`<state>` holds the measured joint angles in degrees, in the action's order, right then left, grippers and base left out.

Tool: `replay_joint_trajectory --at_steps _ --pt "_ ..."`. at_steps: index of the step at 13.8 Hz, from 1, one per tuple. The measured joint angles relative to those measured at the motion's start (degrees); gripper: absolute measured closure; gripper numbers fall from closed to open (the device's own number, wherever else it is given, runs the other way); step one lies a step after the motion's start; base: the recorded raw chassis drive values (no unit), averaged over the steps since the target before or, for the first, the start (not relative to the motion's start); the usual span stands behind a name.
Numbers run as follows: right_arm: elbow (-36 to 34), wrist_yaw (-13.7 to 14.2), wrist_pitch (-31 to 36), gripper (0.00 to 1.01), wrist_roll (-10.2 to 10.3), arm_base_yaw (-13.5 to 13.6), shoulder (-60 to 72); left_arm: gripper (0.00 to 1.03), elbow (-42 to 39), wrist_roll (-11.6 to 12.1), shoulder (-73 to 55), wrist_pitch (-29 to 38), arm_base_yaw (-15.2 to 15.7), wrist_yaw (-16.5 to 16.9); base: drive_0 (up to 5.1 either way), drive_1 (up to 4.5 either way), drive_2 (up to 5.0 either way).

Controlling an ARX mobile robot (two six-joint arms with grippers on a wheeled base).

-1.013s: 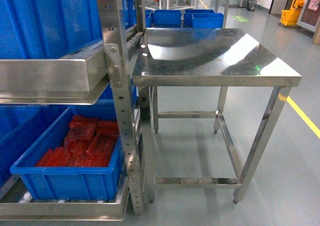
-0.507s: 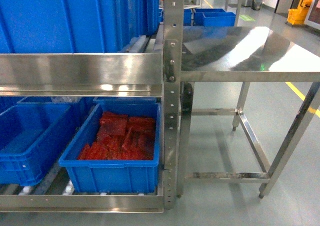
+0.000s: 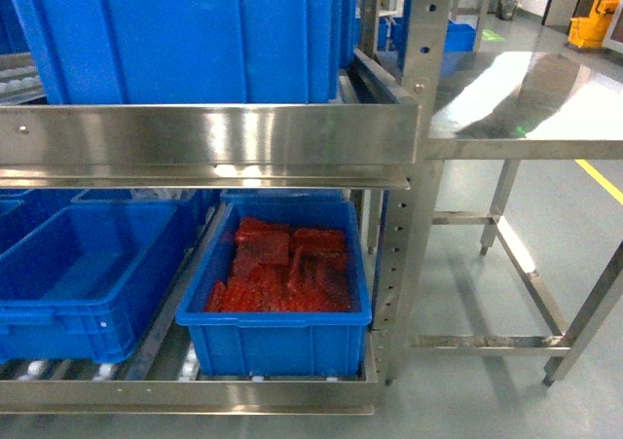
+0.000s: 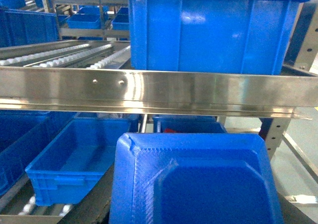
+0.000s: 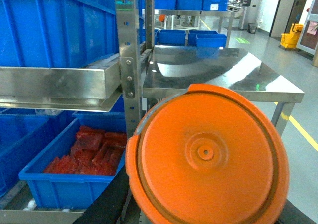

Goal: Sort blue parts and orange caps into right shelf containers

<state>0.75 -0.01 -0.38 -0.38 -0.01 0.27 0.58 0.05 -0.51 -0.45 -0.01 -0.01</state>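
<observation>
Fingers on both arms are hidden from us, but they are partly apart on each; the left wrist view is filled along its bottom edge by a blue part (image 4: 191, 182), and the right wrist view by a round orange cap (image 5: 208, 157); how either is held we cannot tell. On the steel shelf (image 3: 209, 147), a big blue crate (image 3: 185, 35) sits on the upper level; below, a crate of red pieces (image 3: 277, 332) stands at the right end, a small gap away from an empty crate (image 3: 83, 283) on its left; a steel table (image 3: 545, 98) stands just right of the shelf.
</observation>
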Motion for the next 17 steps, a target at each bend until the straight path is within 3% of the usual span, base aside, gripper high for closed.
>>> replay_joint_trajectory --at_steps 17 --pt "0.0 0.0 0.2 0.59 0.0 0.0 0.0 0.6 0.0 0.0 0.0 0.1 0.0 0.0 -5.0 2.4 2.4"
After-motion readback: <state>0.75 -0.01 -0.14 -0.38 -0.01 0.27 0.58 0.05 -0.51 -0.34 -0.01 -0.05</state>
